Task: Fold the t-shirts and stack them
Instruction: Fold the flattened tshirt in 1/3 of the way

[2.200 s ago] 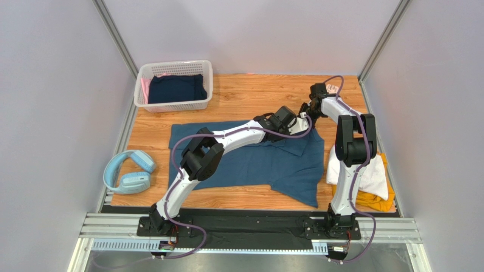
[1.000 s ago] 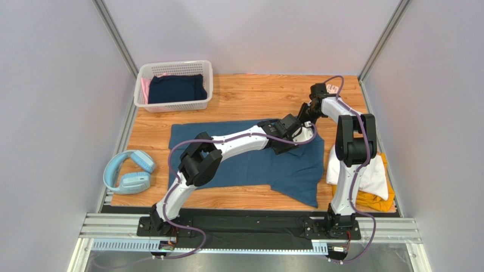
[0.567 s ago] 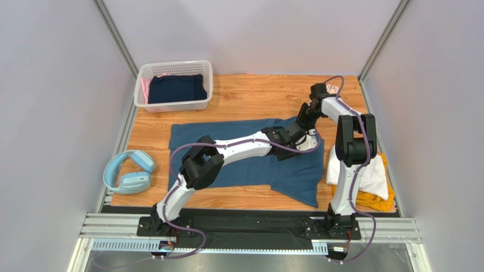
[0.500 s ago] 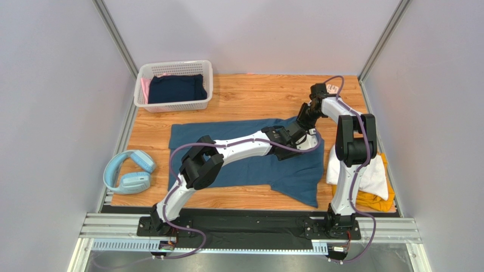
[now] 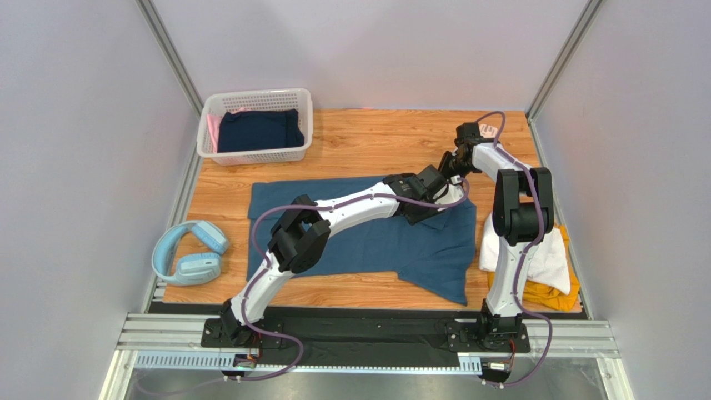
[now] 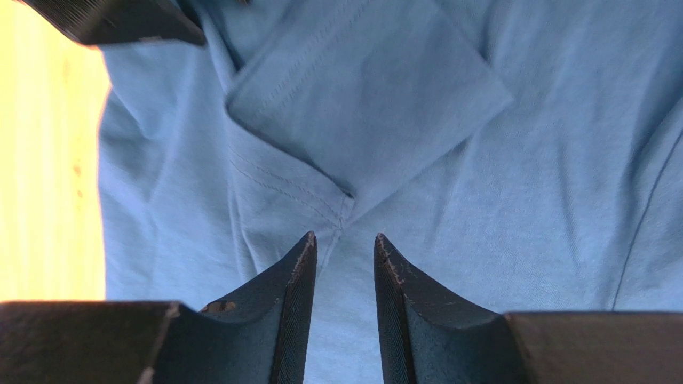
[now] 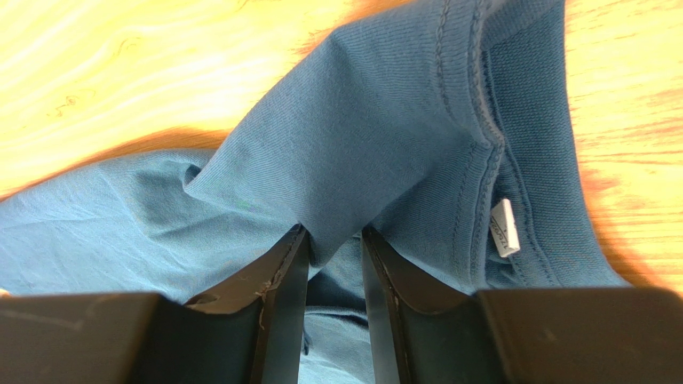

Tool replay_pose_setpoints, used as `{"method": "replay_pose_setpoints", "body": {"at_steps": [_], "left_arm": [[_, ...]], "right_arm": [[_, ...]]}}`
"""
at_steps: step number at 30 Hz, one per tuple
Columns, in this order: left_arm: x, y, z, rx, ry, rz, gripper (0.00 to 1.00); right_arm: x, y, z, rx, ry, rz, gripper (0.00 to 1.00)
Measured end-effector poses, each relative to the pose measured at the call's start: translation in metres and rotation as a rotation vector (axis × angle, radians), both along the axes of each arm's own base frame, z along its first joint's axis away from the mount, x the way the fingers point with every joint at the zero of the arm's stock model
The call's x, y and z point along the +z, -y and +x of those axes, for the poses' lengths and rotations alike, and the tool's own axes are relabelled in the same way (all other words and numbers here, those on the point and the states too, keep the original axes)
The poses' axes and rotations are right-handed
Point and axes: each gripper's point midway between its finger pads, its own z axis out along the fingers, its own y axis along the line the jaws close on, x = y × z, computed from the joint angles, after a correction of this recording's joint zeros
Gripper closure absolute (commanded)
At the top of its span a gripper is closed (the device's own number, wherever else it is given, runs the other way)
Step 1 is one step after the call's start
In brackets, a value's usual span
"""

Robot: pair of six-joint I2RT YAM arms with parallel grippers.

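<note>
A large teal-blue t-shirt (image 5: 359, 237) lies spread across the middle of the wooden table. My right gripper (image 5: 451, 164) is at the shirt's far right edge, by the collar. In the right wrist view my right gripper (image 7: 333, 232) is shut on a raised fold of the teal-blue t-shirt (image 7: 361, 144), beside the collar's white label (image 7: 505, 228). My left gripper (image 5: 440, 182) hangs just beside it, jaws apart. In the left wrist view my left gripper (image 6: 345, 240) is low over a turned-over flap (image 6: 369, 96), with nothing pinched. A folded white t-shirt (image 5: 551, 258) rests on a mustard-yellow t-shirt (image 5: 555, 298) at the right.
A white lattice basket (image 5: 210, 133) stands at the far left, holding a dark navy garment (image 5: 259, 131) and a pink one. Pale-blue headphones (image 5: 190, 252) lie at the table's left edge. A dark finger (image 6: 112, 20) of the other gripper shows in the left wrist view.
My left gripper dipped toward me over the shirt, then came back up beside the right gripper, and its jaws narrowed. The right gripper kept its hold and place.
</note>
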Motion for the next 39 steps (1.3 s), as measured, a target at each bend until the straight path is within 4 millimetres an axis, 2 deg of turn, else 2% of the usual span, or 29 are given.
{"method": "replay_pose_setpoints", "body": {"at_steps": [5,10,24,39], "left_arm": [[-0.014,-0.007,-0.008,0.003,-0.035,0.025,0.55],[-0.028,-0.012,-0.021,-0.009,-0.06,0.059,0.55],[-0.026,-0.009,-0.02,-0.009,-0.049,0.053,0.55],[-0.011,-0.006,0.002,0.019,-0.011,0.018,0.55]], "right_arm": [[0.0,0.0,0.0,0.0,0.0,0.0,0.64],[0.0,0.0,0.0,0.0,-0.001,0.0,0.64],[0.0,0.0,0.0,0.0,0.0,0.0,0.65],[0.0,0.0,0.0,0.0,0.0,0.001,0.65]]}}
